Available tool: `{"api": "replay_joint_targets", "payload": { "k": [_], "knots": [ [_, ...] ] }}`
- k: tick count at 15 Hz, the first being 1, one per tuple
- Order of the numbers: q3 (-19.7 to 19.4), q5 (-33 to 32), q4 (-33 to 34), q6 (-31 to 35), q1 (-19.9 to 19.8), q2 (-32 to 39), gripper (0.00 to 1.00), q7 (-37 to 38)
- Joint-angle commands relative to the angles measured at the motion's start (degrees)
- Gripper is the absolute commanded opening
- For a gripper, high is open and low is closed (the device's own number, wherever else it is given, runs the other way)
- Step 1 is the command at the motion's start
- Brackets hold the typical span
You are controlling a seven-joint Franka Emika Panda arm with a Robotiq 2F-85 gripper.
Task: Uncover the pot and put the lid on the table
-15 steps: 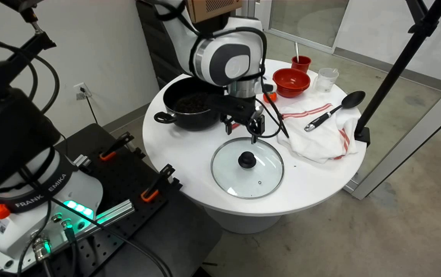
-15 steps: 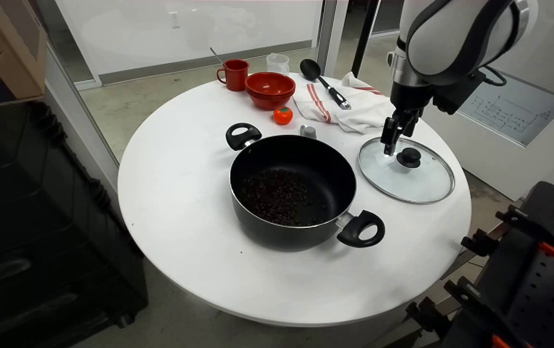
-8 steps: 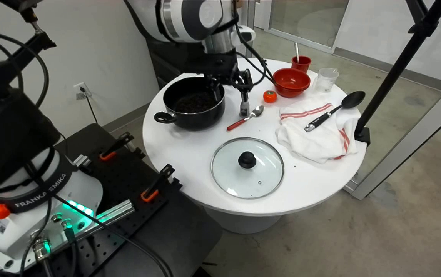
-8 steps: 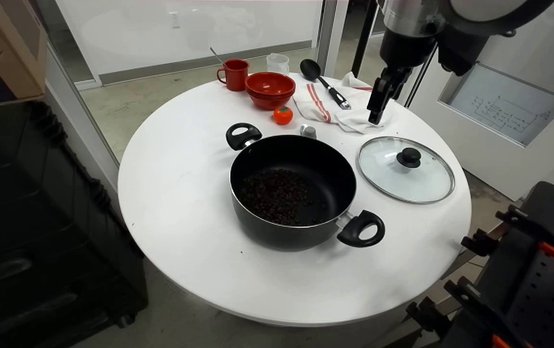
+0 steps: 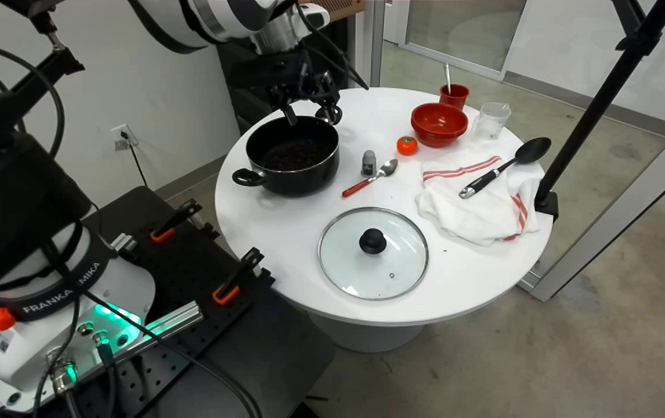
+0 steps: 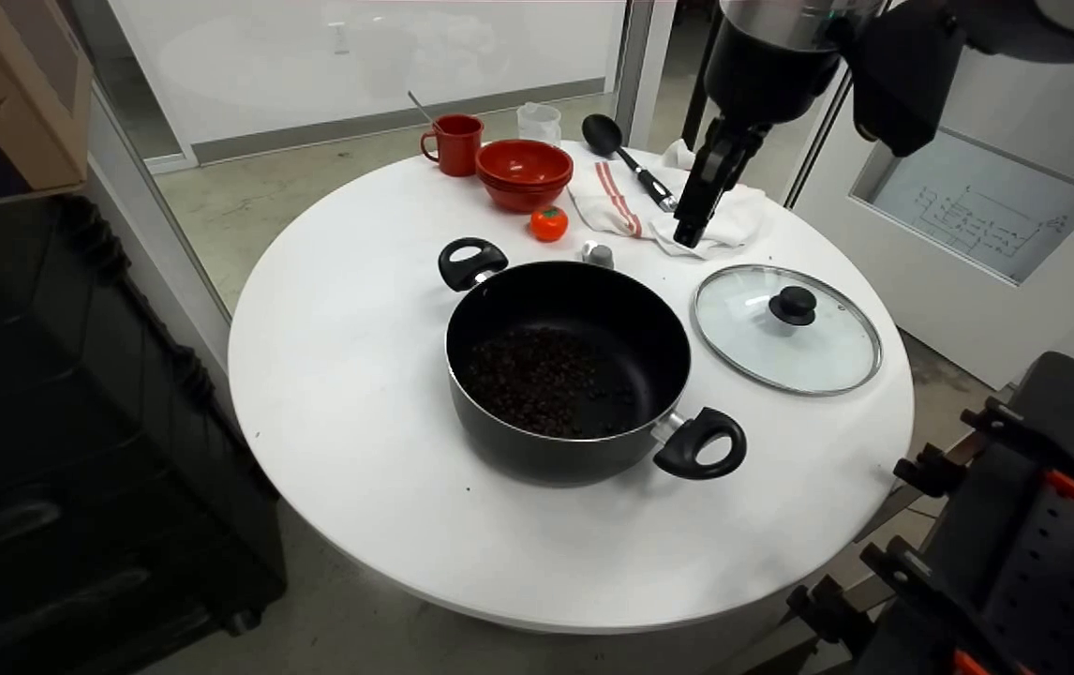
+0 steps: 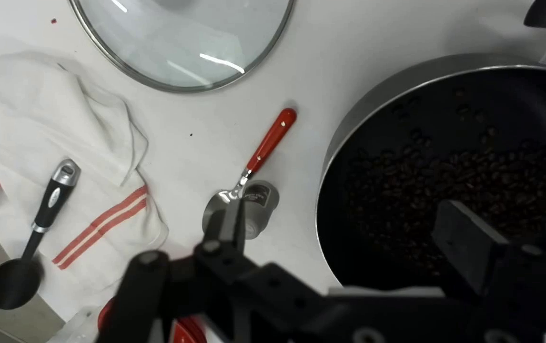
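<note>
Lid (image 5: 374,258) lies flat on the surface (image 5: 277,232), knob (image 5: 372,240) upward, near the uncovered pot (image 6: 565,460); presumably placed for easy regrasping. Jaws spread, holding nothing, hanging high, likely for clearance.

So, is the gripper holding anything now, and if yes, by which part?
Nothing is held: the gripper is open and empty; the lid lies on the table.

One table (image 6: 340,375), one pot (image 6: 556,459), one lid (image 5: 370,261).
Toward the table's edge, one mug (image 6: 458,155) with one utensil (image 5: 448,76), one clear cup (image 5: 491,122), two nested red bowls (image 6: 524,195), one towel (image 5: 479,222) under one black serving spoon (image 7: 45,213); farther from the edge, one tomato (image 5: 407,146), one grey shaker (image 5: 369,164), one red-handled spoon (image 7: 259,157); two handles (image 6: 680,455) on the pot, beans (image 6: 537,375) too many to count; one gripper (image 5: 310,119), two fingers (image 7: 463,243).
</note>
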Motion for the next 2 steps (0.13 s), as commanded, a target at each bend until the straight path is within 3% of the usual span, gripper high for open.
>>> {"api": "replay_joint_targets", "payload": {
  "k": [1,2],
  "knots": [
    [-0.26,0.0,0.11,0.01,-0.3,0.23,1.0,-0.12],
    [-0.41,0.0,0.13,0.02,-0.54,0.36,1.0,-0.18]
  ]
}}
